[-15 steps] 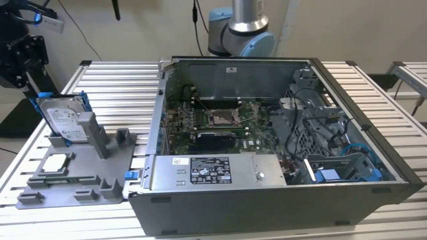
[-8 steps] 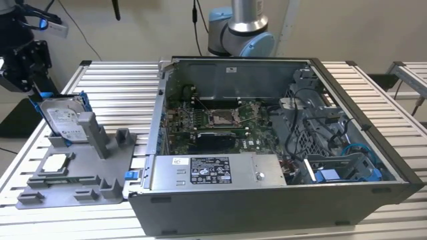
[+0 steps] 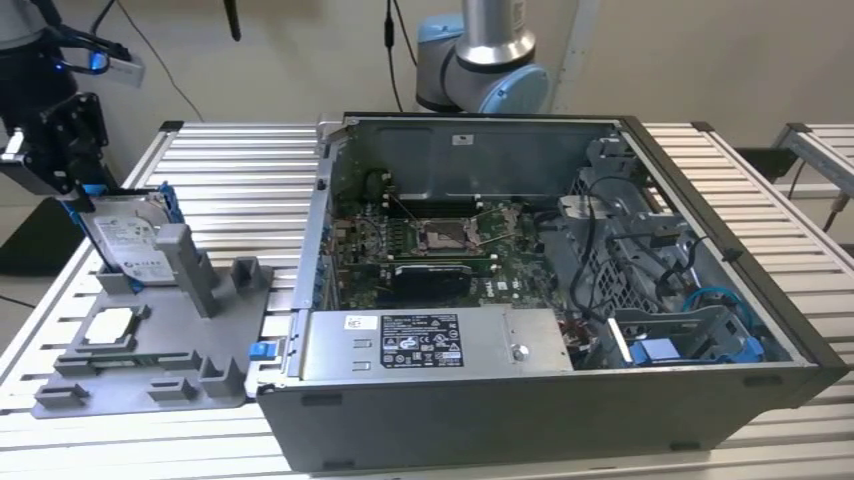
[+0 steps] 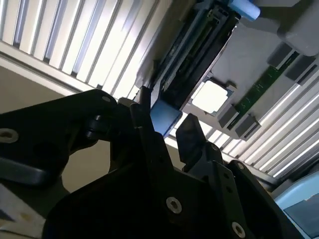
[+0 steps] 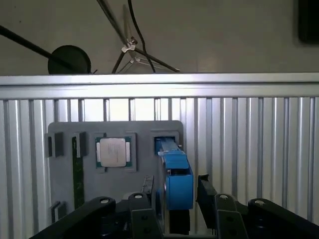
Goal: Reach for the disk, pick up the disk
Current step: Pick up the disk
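The gripper (image 5: 174, 183) hangs with fingers apart astride the blue-framed top edge of the disk (image 3: 127, 240), which stands tilted in a grey holder (image 3: 167, 340) directly beneath it, its white label's print too small to read and its lower edge hidden by the holder.

one disk (image 3: 127, 243), one chip (image 3: 110, 328), one case (image 3: 534, 425).

txt: none legible | disk (image 3: 127, 243) label: unreadable | grey box (image 3: 427, 341) label: unreadable
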